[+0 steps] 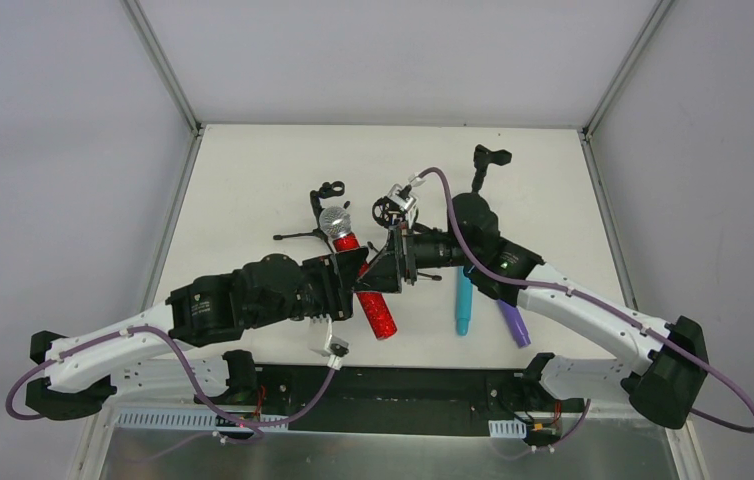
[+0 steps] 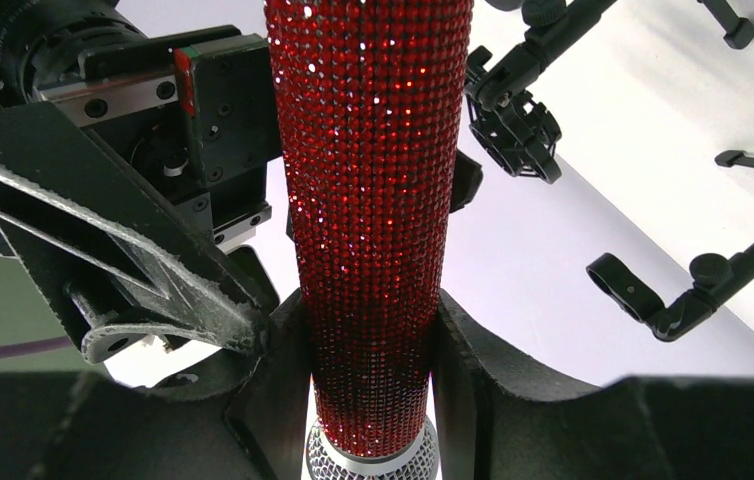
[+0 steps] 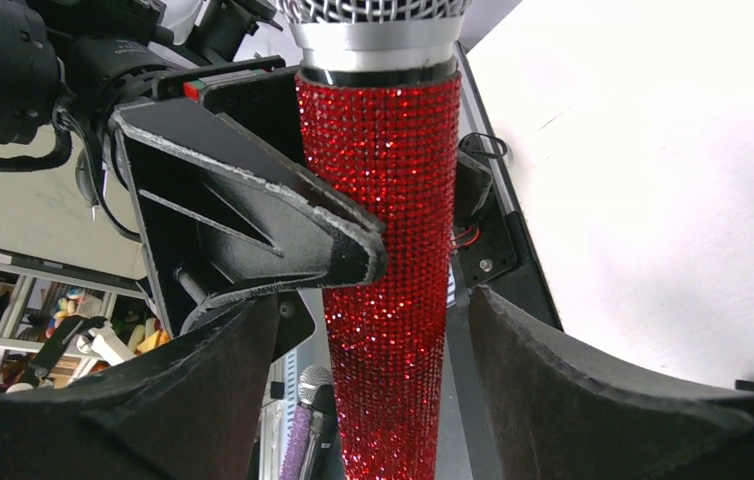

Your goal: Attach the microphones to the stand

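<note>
The red microphone [image 1: 377, 312], glittery with a silver mesh head, is lifted off the table with my left gripper [image 1: 351, 287] shut on its handle near the head. From the left wrist, both fingers press the red microphone [image 2: 373, 200] inside the left gripper [image 2: 368, 330]. My right gripper [image 1: 399, 262] reaches in from the right. It is open, its jaws straddling the red microphone [image 3: 388, 250] lower on the handle, with gaps on both sides of the right gripper [image 3: 368, 320]. The cyan microphone [image 1: 464, 300] and purple microphone [image 1: 514, 322] lie on the table. The black stand [image 1: 328, 192] stands behind.
The stand's clips [image 2: 518, 130] and a second clip [image 2: 633, 295] hang open to the right of the held handle. Another stand arm [image 1: 489, 160] rises at the back right. The white table [image 1: 253, 190] is walled on three sides. The purple microphone [image 3: 298, 440] shows below the right jaws.
</note>
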`<control>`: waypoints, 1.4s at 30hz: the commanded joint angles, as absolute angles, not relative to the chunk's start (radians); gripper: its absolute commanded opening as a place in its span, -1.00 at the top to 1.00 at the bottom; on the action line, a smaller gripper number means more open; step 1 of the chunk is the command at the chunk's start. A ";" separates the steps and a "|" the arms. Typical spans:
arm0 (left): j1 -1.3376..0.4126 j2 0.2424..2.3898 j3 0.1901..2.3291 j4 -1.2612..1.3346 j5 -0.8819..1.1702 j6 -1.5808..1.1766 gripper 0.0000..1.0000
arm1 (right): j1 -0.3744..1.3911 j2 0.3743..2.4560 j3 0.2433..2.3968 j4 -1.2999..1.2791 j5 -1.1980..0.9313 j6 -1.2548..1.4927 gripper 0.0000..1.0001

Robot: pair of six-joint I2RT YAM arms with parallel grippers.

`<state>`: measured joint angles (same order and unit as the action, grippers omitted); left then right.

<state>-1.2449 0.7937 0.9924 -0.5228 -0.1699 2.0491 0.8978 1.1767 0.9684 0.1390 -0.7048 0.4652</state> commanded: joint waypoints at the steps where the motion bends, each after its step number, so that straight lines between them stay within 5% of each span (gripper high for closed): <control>1: -1.256 0.789 1.031 -0.506 -0.184 2.033 1.00 | 0.918 1.199 0.971 0.259 -0.708 0.507 -0.43; 9: -1.255 0.787 1.029 -0.506 -0.186 2.026 1.00 | 0.936 1.221 0.966 0.265 -0.701 0.510 -0.28; 16: -1.255 0.782 1.024 -0.506 -0.183 2.017 1.00 | 0.943 1.232 0.965 0.271 -0.701 0.512 0.34; 21: -1.255 0.776 1.015 -0.506 -0.186 2.010 1.00 | 0.943 1.231 0.963 0.270 -0.700 0.509 0.98; 23: -1.255 0.776 1.011 -0.506 -0.187 2.006 1.00 | 0.943 1.231 0.961 0.270 -0.698 0.508 1.00; 25: -1.255 0.776 1.006 -0.506 -0.187 1.998 0.69 | 0.942 1.229 0.960 0.269 -0.694 0.507 1.00; 28: -1.255 0.778 0.997 -0.505 -0.201 1.992 -0.15 | 0.943 1.227 0.955 0.264 -0.685 0.502 1.00; 29: -1.256 0.777 0.994 -0.505 -0.206 1.991 -0.80 | 0.943 1.227 0.954 0.262 -0.684 0.501 1.00; 30: -1.255 0.775 0.992 -0.505 -0.209 1.988 -0.96 | 0.943 1.226 0.954 0.259 -0.681 0.500 1.00; 42: -1.256 0.753 0.932 -0.448 -0.364 1.936 -0.98 | 0.939 1.172 0.972 0.095 -0.507 0.441 1.00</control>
